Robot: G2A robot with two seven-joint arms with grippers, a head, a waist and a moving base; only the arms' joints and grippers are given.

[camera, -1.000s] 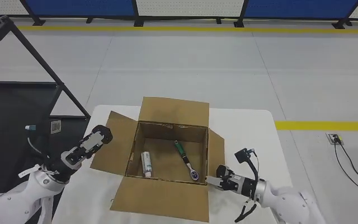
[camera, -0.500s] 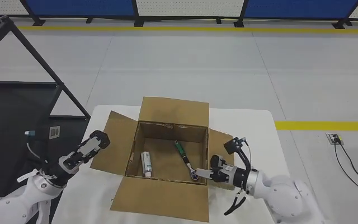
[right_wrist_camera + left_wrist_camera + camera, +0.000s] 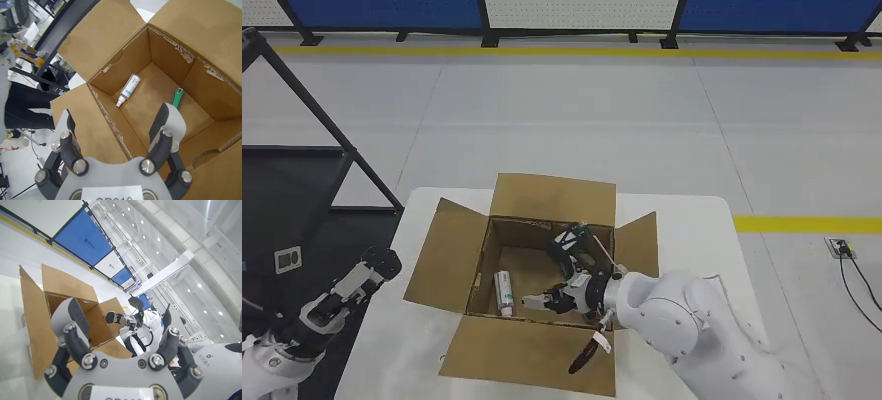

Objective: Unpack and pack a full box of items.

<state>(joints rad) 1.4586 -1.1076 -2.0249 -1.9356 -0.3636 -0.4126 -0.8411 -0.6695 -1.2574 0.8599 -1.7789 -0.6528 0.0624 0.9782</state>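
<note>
Right hand (image 3: 117, 115) hangs open over the box (image 3: 166, 53), pointing inward.

Right wrist view: can see only the green handle of the ratchet wrench (image 3: 177, 99); cannot see its head, covered by a finger (image 3: 170, 117) of the right gripper (image 3: 117, 109). Cannot read the print on the spray bottle (image 3: 130, 86), too small. Lose the cardboard box (image 3: 105, 37) past the picture's edges. Top view: cannot make out most of the wrench behind the right arm (image 3: 682, 312), itself cut off at the bottom edge, like the left arm (image 3: 302, 325) at the corner. Left wrist view: cannot see the box floor behind its own wall.
</note>
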